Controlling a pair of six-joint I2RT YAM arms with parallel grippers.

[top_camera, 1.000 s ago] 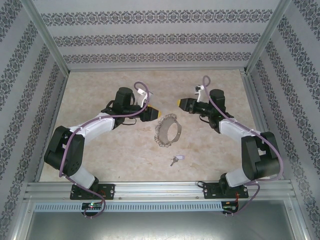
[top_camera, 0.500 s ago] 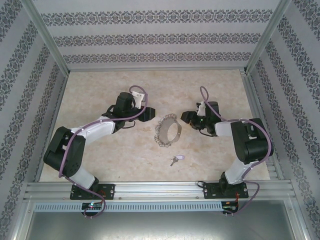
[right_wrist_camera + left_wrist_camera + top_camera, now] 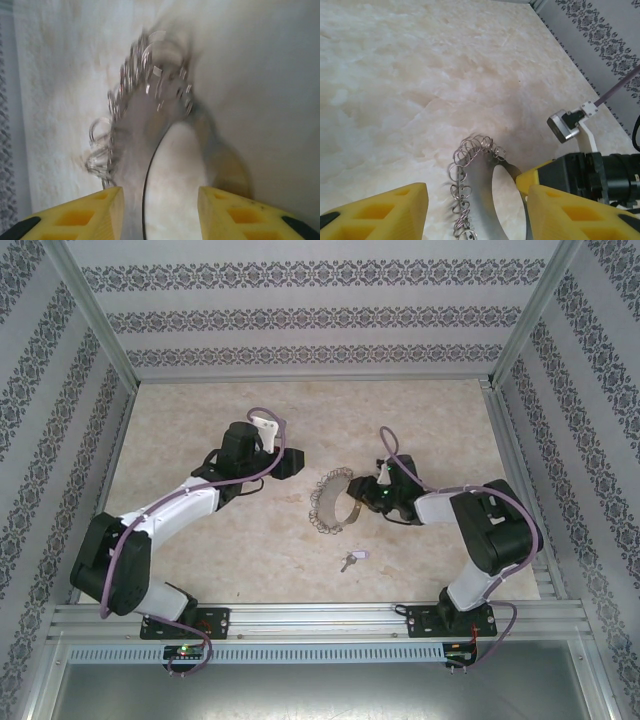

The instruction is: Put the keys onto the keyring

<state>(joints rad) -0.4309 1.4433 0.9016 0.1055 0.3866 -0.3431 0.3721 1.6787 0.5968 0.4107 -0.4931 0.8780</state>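
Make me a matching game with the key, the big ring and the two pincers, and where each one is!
1 key
2 keyring
3 left pincer
4 right pincer

A at the ring's right side
B lying loose, off the ring
C between both pincers
D left of the ring, not touching

Pairs: 1-B, 2-C, 3-D, 4-A

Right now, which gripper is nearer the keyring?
Right. The right gripper sits at the right rim of the keyring, its open jaws either side of the band. The left gripper hovers off the ring's far-left side, clearly apart from it.
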